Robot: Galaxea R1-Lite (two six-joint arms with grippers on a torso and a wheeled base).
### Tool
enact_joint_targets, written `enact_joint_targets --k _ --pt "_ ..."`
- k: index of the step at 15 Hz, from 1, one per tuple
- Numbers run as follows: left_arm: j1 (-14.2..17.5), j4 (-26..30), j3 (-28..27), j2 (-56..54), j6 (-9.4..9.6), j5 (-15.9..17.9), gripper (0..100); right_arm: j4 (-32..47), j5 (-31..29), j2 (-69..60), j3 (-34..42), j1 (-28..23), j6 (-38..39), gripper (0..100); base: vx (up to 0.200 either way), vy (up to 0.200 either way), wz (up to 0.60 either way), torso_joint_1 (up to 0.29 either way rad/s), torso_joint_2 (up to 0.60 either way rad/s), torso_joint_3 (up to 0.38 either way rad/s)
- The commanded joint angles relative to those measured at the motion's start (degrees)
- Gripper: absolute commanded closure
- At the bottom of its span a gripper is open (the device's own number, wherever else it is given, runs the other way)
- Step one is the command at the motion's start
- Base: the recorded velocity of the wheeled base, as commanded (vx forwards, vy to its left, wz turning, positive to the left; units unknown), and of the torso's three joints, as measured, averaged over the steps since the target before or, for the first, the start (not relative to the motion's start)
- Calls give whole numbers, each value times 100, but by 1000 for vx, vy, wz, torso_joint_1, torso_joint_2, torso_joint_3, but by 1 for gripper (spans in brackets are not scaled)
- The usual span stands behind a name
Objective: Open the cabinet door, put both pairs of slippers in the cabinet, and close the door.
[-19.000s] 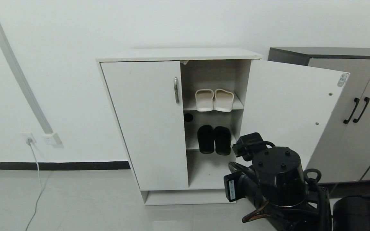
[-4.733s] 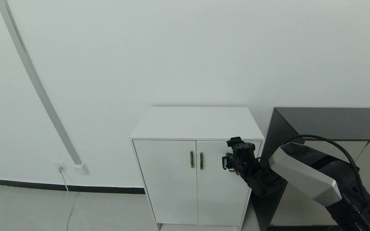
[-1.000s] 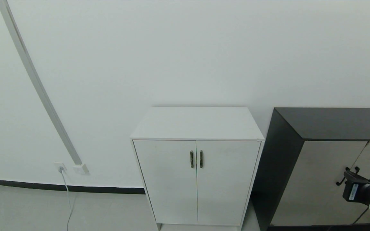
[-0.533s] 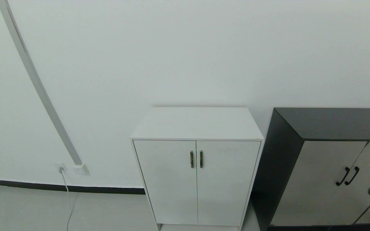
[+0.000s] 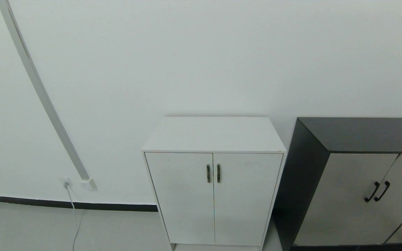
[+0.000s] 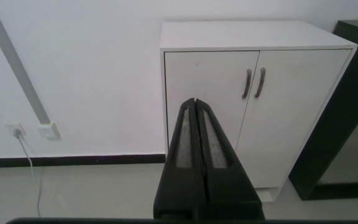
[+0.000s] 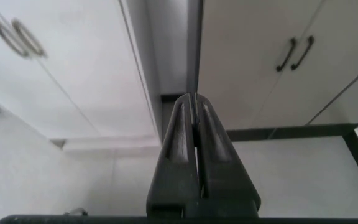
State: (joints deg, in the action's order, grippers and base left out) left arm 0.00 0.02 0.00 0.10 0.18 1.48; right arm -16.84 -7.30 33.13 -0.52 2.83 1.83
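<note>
Right gripper [image 7: 195, 98] lower; slippers behind doors [image 5: 183, 195]

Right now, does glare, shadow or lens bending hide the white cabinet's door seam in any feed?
Head view: even light, no glare on the white cabinet, and the seam is plain between its handles; the wall conduit bows from lens bending. Left wrist view: evenly lit, seam clear beside the shut left gripper. Right wrist view: no glare; the shut right gripper blocks the middle, with the handles at the frame's edge.

- Floor [image 5: 23, 226]: pale, glossy, with a black skirting strip [image 5: 82, 205] along the wall.
- White cabinet [image 5: 187, 198] stands on it against the wall.
- Dark cabinet [image 5: 302, 195] stands just beside it.
- White cable [image 5: 76, 225] trails across it.
</note>
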Motion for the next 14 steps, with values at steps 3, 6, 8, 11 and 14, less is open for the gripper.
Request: enact_joint_targets --k 3,6,8,11,14 --pt "0 6 0 -1 -1 -7 100 1420 1 -2030 -106 34 2 100 0 0 0 0 0 0" --pt "0 6 0 -1 -1 2 100 1807 10 -2443 -150 51 -7 100 0 0 0 0 0 0" --pt "0 -2 0 -1 -1 2 100 1833 10 -2496 -150 78 -7 100 0 0 0 0 0 0" --pt "0 6 0 -1 -1 -7 100 1833 1 -2514 -150 86 2 100 0 0 0 0 0 0" --pt "0 6 0 -1 -1 -7 100 1807 -26 -2786 -132 86 11 100 0 0 0 0 0 0"
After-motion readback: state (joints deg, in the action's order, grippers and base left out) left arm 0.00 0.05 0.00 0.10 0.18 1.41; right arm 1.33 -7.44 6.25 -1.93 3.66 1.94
